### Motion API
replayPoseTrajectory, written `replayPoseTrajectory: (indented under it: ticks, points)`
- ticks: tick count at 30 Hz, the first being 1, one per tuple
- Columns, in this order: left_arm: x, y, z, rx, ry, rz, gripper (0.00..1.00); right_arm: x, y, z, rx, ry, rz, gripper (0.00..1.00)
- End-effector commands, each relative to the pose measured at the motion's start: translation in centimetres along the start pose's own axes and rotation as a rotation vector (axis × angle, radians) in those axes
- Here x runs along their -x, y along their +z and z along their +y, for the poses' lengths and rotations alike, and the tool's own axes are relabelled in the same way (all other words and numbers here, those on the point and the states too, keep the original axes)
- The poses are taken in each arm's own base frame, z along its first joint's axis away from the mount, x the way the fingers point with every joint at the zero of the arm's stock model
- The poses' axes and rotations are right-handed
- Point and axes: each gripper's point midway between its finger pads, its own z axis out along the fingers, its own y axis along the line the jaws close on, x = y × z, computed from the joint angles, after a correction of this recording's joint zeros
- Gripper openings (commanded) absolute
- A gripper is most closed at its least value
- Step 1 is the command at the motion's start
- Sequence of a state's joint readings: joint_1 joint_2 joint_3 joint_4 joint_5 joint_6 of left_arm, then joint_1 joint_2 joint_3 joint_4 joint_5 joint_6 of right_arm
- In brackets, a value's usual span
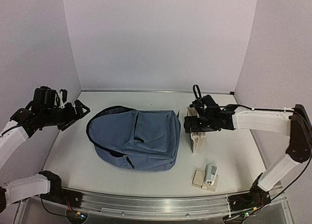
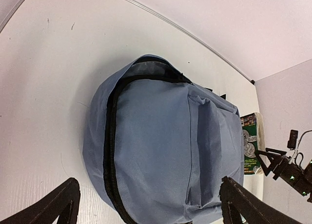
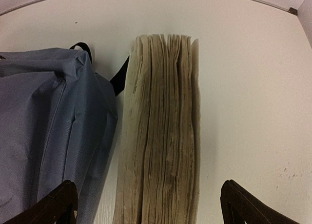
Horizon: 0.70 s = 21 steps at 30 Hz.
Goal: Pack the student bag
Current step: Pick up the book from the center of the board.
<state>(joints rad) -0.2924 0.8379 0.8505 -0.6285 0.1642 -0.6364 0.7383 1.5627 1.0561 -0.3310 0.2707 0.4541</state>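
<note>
white worktop (image 1: 73, 151) inside pale walls. front right sits a small beige box (image 1: 205, 178). the student bag (image 1: 134, 138) lies flat mid-worktop, a thick book (image 1: 198, 142) just beside its right. right end effector (image 1: 191, 122) open above the book; left end effector (image 1: 77, 115) open, left of the bag.

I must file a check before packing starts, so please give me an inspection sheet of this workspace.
Surface: white table, a few small marks.
Job's things: student bag lies flat in the middle, and its main zip looks open; thick book close beside the bag's right side.
Clutter: small stack, beige and white, kind unclear, nearer the front.
Claws: left claw open, left of the bag, empty; right claw open over the book, not gripping.
Cables: black loop at the right wrist; wires by the left base.
Surroundings: plain pale walls; metal rail in front.
</note>
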Motion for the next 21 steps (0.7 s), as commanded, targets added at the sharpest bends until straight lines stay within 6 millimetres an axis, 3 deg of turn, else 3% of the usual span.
replayPoseTrajectory:
  ticks: [1,4,6,10,13,18,21]
  points:
    - [1.3,-0.9,-1.3,-0.040,0.031,-0.039,1.00,0.0,1.3,-0.1,-0.045,0.000,0.006,0.98]
    - [1.2,-1.1,-1.8,-0.066,0.053,-0.031,1.00,0.1,1.4,-0.4,-0.063,0.004,-0.001,0.86]
    - [1.2,-1.1,-2.8,-0.115,0.083,-0.024,1.00,0.4,1.0,-0.2,-0.049,0.004,-0.008,0.67]
    - [1.5,-0.7,-5.0,-0.217,0.139,-0.010,0.98,2.2,-0.9,0.5,0.007,0.007,-0.052,0.20]
    - [2.0,0.0,-7.0,-0.302,0.167,0.011,0.96,4.5,-3.6,1.1,0.066,0.009,-0.115,0.00]
    - [2.4,0.6,-11.3,-0.401,0.310,-0.001,0.96,8.4,-10.8,4.0,0.315,-0.029,-0.220,0.00]
    - [1.7,0.5,-14.5,-0.482,0.410,0.007,0.95,8.9,-15.3,7.4,0.561,-0.092,-0.214,0.00]
